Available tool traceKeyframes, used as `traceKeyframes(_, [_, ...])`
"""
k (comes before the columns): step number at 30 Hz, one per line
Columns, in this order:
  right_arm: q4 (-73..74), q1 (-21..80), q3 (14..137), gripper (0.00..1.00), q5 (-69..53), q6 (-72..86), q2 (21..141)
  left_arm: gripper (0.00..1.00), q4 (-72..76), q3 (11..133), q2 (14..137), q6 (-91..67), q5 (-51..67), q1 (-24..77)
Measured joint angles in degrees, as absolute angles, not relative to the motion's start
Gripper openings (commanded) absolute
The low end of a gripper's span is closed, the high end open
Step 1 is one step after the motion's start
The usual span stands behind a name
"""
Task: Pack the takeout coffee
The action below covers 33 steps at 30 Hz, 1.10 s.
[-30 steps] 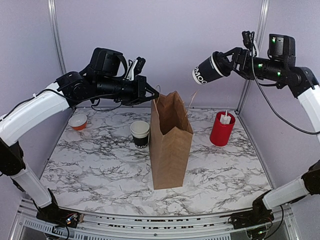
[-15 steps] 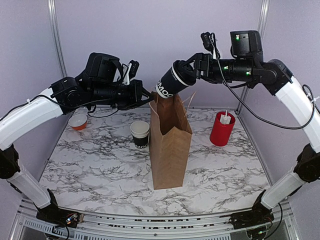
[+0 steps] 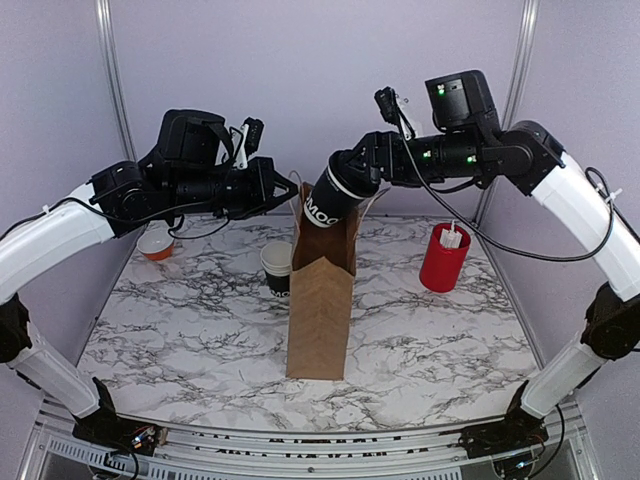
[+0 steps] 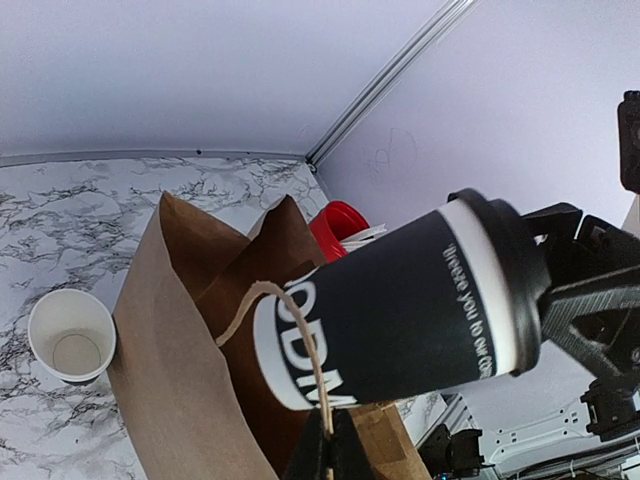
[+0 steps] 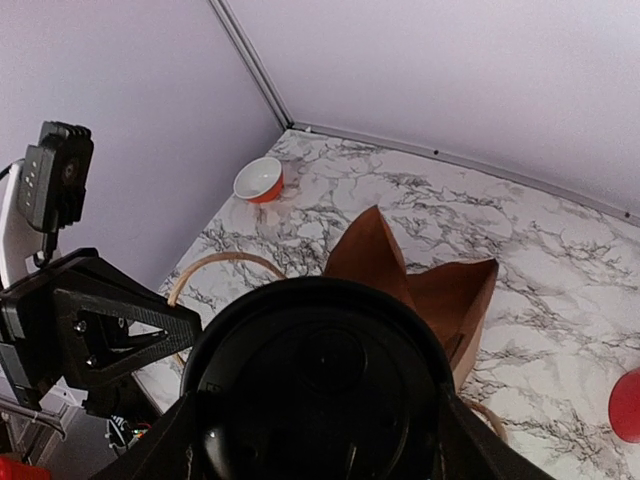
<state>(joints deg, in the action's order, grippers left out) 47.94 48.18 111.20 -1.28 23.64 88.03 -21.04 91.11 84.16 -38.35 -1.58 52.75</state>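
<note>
The takeout coffee (image 3: 328, 197), a black cup with white lettering and a black lid, hangs tilted over the mouth of the brown paper bag (image 3: 320, 300), its base pointing down into the opening. My right gripper (image 3: 354, 180) is shut on its lidded end. In the right wrist view the lid (image 5: 320, 385) fills the foreground above the bag (image 5: 440, 290). My left gripper (image 3: 288, 189) is shut on the bag's string handle (image 4: 303, 335) and holds the left side of the mouth up. The left wrist view shows the cup (image 4: 400, 310) just above the bag's rim (image 4: 190, 340).
A lidless black cup (image 3: 278, 265) stands just left of the bag, partly behind it. A red cylinder (image 3: 443, 258) stands at the right. A small orange bowl (image 3: 156, 244) sits at the far left. Walls close in behind and to both sides.
The right arm has swung left, carrying the cup from the far right to the bag's mouth. The bag has turned and shifted slightly left with the left gripper.
</note>
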Motion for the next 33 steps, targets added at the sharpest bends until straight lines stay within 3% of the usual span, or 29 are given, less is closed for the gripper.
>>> traceKeyframes(17, [55.99,50.52,109.82,0.54,2.13,22.61,91.26,0.0,-13.5,90.83,85.1,-41.52,-3.64,57.49])
traceKeyframes(33, [64.6,43.27,117.64,0.53,2.15,18.33,93.47,0.0,0.64,100.77,98.41,-49.69,-13.08,61.87])
